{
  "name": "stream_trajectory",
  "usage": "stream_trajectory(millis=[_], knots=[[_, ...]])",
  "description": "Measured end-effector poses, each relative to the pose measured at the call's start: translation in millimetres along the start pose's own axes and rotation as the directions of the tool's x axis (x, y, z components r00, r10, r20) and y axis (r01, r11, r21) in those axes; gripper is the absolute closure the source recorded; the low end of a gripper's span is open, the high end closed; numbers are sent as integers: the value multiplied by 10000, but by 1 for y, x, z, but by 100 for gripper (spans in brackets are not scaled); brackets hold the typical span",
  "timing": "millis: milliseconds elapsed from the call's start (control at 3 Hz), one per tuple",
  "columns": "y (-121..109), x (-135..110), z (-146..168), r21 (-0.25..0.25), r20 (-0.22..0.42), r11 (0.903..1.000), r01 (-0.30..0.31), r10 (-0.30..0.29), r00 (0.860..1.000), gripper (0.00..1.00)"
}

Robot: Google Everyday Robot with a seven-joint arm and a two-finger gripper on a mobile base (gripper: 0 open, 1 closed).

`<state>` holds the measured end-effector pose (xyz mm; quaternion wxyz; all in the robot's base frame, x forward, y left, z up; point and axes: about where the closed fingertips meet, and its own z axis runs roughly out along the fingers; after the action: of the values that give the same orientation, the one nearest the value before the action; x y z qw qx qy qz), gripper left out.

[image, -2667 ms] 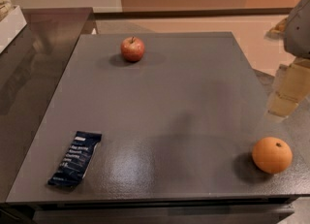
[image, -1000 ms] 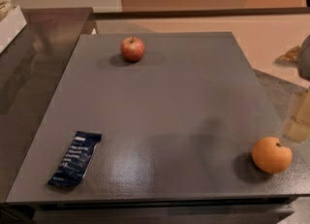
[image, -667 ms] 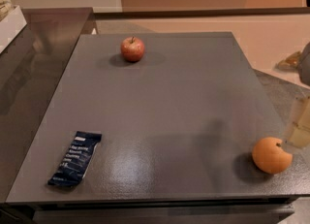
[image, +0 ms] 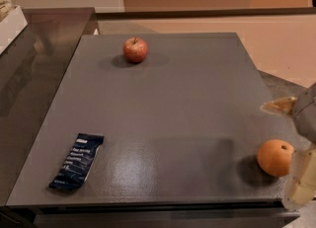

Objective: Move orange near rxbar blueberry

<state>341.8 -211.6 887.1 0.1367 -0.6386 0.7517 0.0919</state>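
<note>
Clock set on the table [image: 168,103], 12 at its far edge. We note the orange [image: 274,158] at about 4 o'clock, resting on the surface close to the right edge, stem dimple turned up and to the right. The bar [image: 77,161] lies flat at about 8 o'clock near the front left corner, long axis running roughly 1 to 7, pale print up. Orange and bar are well apart, nearly the whole width of the table between them; the orange sits at 3 o'clock from the bar. The apple [image: 135,50] stands at about 11 o'clock near the far edge, stem up, well apart from both. The gripper [image: 289,148] comes in from the right border at the orange, jaws spread wide. One pale finger [image: 278,105] points left beyond the orange at its 12 o'clock; the other [image: 299,182] hangs just beside it at its 4 o'clock. Whether that nearer finger touches the fruit we cannot tell; it looks just clear. A dark counter [image: 34,69] adjoins the table at 9 o'clock.
</note>
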Motion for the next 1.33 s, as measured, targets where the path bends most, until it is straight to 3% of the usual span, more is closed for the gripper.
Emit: stream_trajectory(millis=[333,1333], knots=[[13,-1,16,-214,175,9994,257,-254,9995,0],[8,14,23,-65,296,10000,22,-20,9996,0]])
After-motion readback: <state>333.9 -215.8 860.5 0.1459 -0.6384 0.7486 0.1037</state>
